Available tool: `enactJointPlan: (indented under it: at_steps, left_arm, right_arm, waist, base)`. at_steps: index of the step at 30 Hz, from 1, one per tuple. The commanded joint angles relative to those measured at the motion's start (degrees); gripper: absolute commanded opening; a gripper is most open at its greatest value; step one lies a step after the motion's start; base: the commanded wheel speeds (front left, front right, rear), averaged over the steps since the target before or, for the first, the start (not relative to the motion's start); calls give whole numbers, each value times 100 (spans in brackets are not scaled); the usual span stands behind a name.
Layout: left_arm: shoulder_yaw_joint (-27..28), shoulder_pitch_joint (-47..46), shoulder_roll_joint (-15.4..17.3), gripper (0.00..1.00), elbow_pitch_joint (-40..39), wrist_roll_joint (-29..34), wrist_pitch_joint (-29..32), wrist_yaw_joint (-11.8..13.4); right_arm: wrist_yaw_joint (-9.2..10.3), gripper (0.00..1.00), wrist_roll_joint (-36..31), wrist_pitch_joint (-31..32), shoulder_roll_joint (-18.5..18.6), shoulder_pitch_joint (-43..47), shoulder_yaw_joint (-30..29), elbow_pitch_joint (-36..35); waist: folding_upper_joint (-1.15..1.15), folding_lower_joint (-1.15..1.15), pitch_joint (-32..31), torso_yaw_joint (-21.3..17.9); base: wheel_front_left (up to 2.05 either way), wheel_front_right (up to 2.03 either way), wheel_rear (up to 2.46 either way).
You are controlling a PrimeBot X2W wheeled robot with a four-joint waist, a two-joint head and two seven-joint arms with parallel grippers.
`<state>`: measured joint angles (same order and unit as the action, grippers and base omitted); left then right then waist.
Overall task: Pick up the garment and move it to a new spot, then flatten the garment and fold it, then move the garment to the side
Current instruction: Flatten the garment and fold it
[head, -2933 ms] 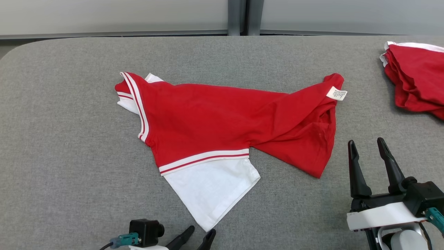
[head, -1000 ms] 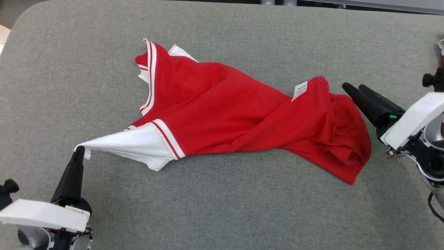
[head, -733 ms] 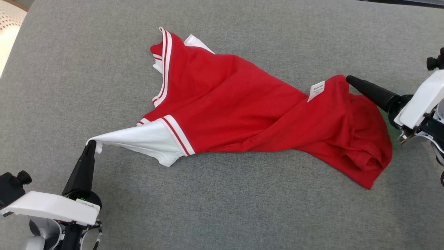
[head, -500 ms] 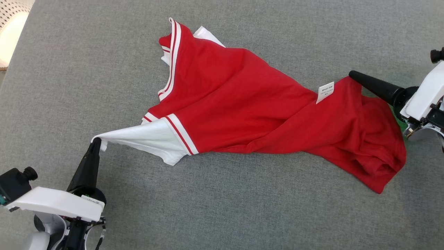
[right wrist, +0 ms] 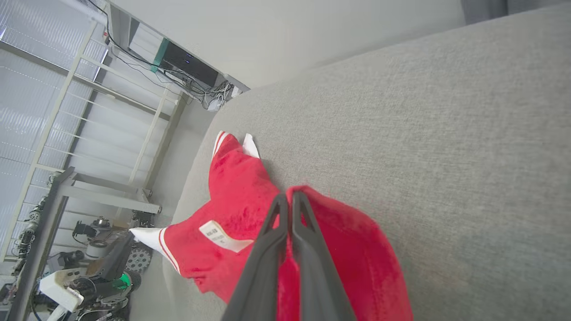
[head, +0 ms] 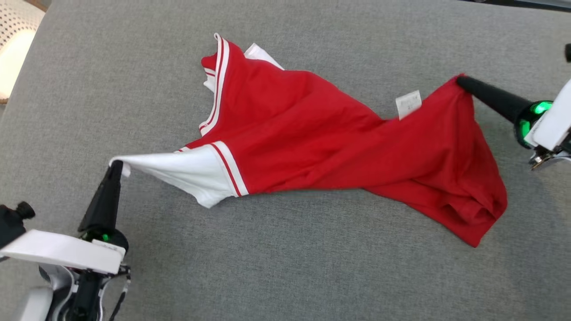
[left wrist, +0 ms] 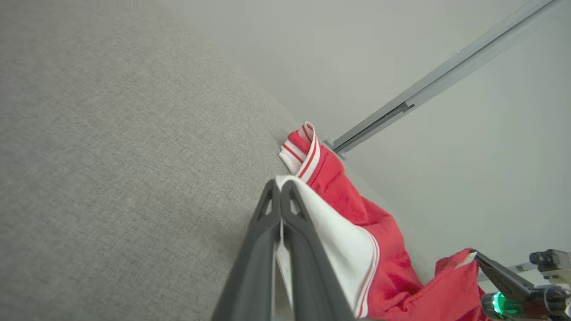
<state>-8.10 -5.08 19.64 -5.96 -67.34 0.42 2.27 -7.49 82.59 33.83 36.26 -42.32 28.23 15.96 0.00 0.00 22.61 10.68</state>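
On a grey table, the left gripper sat at the lower left, its fingers pressed together on the tip of the white sleeve of a red garment. The garment stretched across the middle of the table, twisted near its middle, with its striped collar toward the far edge and a small white label near its right end. At the far right, the right gripper pinched the garment's upper right corner, which was drawn to a point.
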Motion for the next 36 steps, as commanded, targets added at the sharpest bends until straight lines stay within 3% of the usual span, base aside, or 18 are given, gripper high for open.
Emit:
enactJointPlan:
  at_steps: [1,4,8,11,14,18,21,26,32,36]
  left_arm:
    - [80,-169,33,0,-171,-117,25,-78]
    - [236,-471,104,0,-666,-448,231,-142]
    - [523,-1350,406,0,-1202,-756,653,86]
    - [612,-2442,643,0,-1311,-760,926,287]
    - [376,-3837,962,0,-990,-234,1130,448]
    - [-260,-6018,960,0,88,630,1246,518]
    - [-608,-7542,765,0,1085,1219,1073,390]
    - [-981,-9387,318,0,2450,1918,339,-56]
    - [-1096,-10211,-87,0,3266,2048,-312,-506]
    - [-1048,-10038,-202,0,3463,1752,-510,-793]
  right_arm:
    - [1,0,-65,-157,118,38,-65,-181]
    - [2,0,-279,-472,371,-34,-146,-506]
    - [1,0,-513,-820,567,-425,-270,-753]
    - [2,0,-1061,-1106,633,-1099,-187,-763]
    - [1,0,-1829,-1674,471,-2040,-55,-513]
    - [2,0,-2817,-2548,165,-3445,227,23]
    - [2,0,-3385,-3247,-67,-4332,440,532]
    - [2,0,-4031,-4332,-233,-5388,599,1442]
    - [2,0,-4420,-4832,-152,-5982,780,1951]
    - [2,0,-4573,-4906,-64,-5951,797,1843]
  waist:
    - [0,0,-103,-94]
    - [0,0,-202,-201]
    - [0,0,-205,-435]
    - [0,0,-7,-708]
    - [0,0,389,-960]
    - [0,0,1014,-1282]
    - [0,0,1387,-1503]
    - [0,0,1750,-1684]
    - [0,0,1957,-1570]
    - [0,0,2066,-1403]
  base:
    - [0,0,0]
    - [0,0,0]
    - [0,0,0]
    - [0,0,0]
    - [0,0,0]
    - [0,0,0]
    - [0,0,0]
    - [0,0,0]
    - [0,0,0]
    - [0,0,0]
